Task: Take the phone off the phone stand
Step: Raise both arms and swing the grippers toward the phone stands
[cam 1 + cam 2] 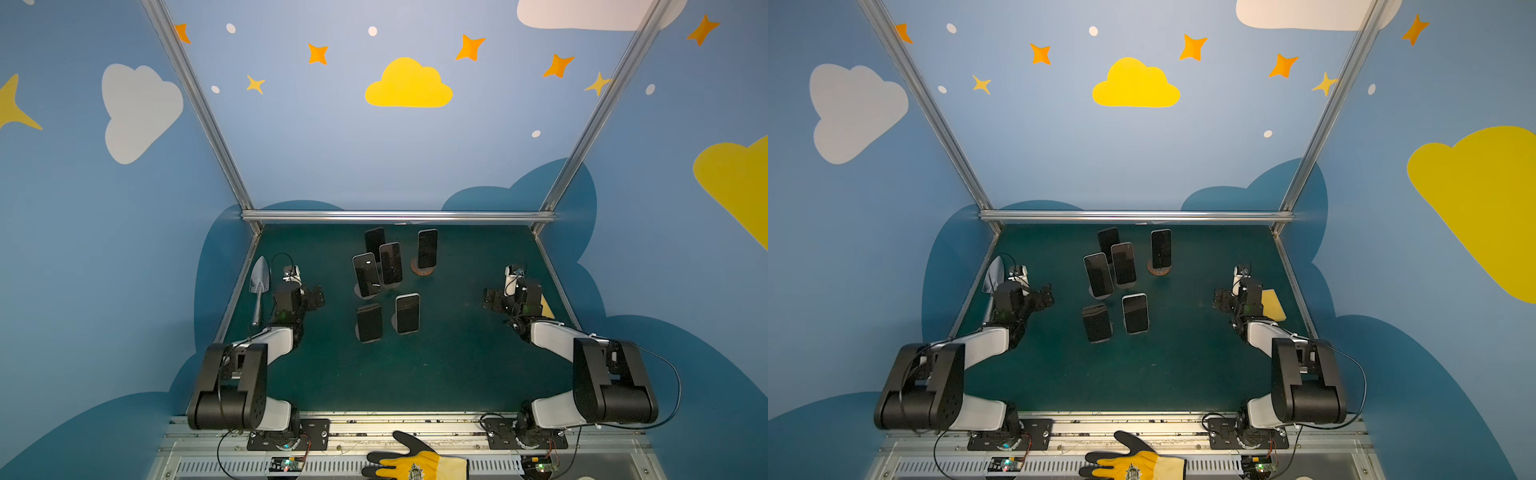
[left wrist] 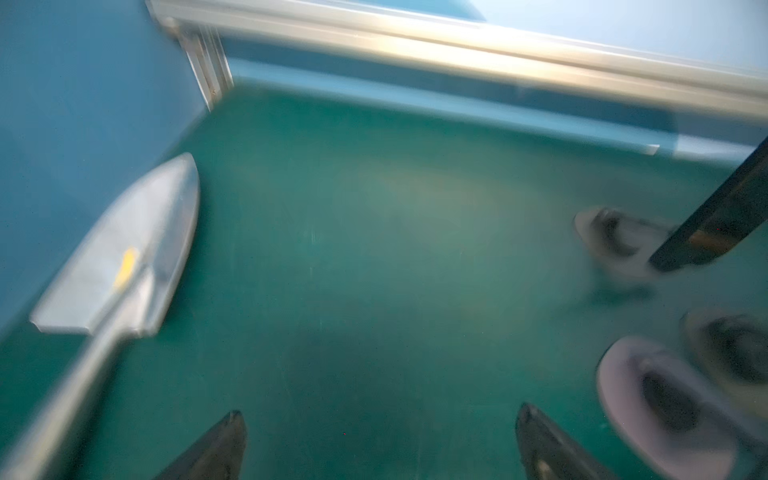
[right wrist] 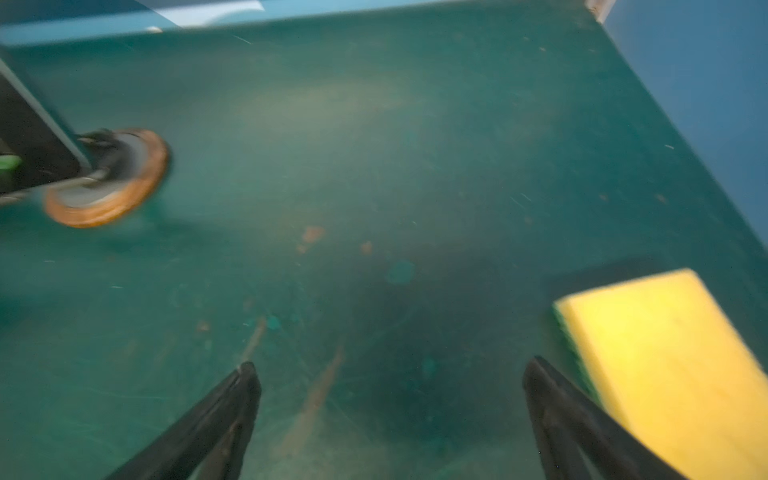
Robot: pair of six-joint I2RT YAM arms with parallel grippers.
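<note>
A metal trowel (image 1: 259,286) lies on the outer side of the left gripper (image 1: 315,297), near it and along the wall. The left gripper hangs over the green mat (image 1: 457,374) with its jaws spread wide. The wrist view is blurred, but it shows only bare mat between the fingertips (image 2: 232,424).

On this gripper's inner side, apart from the jaws, a group of five phones (image 1: 390,262) stands on pale stands (image 2: 660,403), each phone leaning back with its dark screen showing. The sixth phone (image 1: 427,248) stands upright on a round wooden stand (image 1: 423,271). It is behind the group and a little nearer the right gripper (image 1: 492,299), ahead of that gripper and to its inner side. No phone is touched by either gripper.

The right gripper is also spread wide and empty over bare mat. A yellow sponge (image 3: 665,365) lies flat just beside its outer finger.
</note>
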